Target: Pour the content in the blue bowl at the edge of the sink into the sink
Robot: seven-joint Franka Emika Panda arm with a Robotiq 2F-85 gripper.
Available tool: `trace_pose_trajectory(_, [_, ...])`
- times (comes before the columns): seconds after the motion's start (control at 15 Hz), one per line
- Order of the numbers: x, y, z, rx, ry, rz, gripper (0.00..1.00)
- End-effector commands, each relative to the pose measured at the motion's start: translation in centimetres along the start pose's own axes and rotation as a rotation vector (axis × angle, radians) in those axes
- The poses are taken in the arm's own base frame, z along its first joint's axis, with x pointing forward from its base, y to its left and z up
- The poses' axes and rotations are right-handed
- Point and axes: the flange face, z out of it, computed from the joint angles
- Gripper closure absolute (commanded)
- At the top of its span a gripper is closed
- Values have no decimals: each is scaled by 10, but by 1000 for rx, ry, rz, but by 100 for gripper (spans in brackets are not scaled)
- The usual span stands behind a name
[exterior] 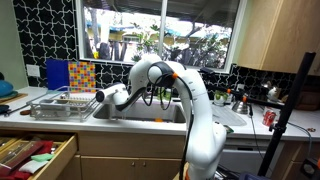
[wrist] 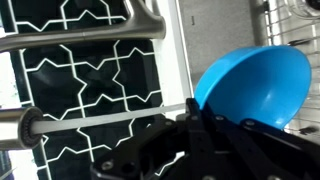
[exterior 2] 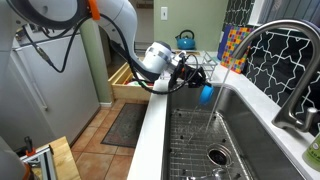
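Closest, gripper (wrist: 200, 120): fingers clamped on the rim of the blue bowl (wrist: 255, 82), holding it in the air.
blue bowl: tipped on its side above the sink (exterior 2: 250, 130), near the counter edge; contents cannot be made out.
sink: wire grid (exterior 2: 195, 150) on its floor.
faucet (exterior 2: 300, 100): beyond the bowl, apart from it.
backsplash (wrist: 90, 85): dark patterned tile, farthest back.

Daylight comes through a wide window (exterior: 160, 35). Black backsplash tile (exterior: 35, 35) with a white pattern flanks it, pale wooden cabinets (exterior: 275, 35) hang alongside, and a dark mat (exterior 2: 125, 122) lies on the terracotta floor (exterior 2: 92, 150).
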Motion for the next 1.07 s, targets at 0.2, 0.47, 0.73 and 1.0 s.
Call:
trace_pose_trajectory(0.2, [-11, 46, -52, 329, 56, 118, 98])
trace_pose_trajectory(0.47, [-25, 69, -61, 463, 84, 187, 99])
trace_pose_trajectory(0.73, [-38, 76, -52, 344, -15, 193, 99])
trace_pose_trajectory(1.0, [-46, 73, -50, 441, -1, 195, 99])
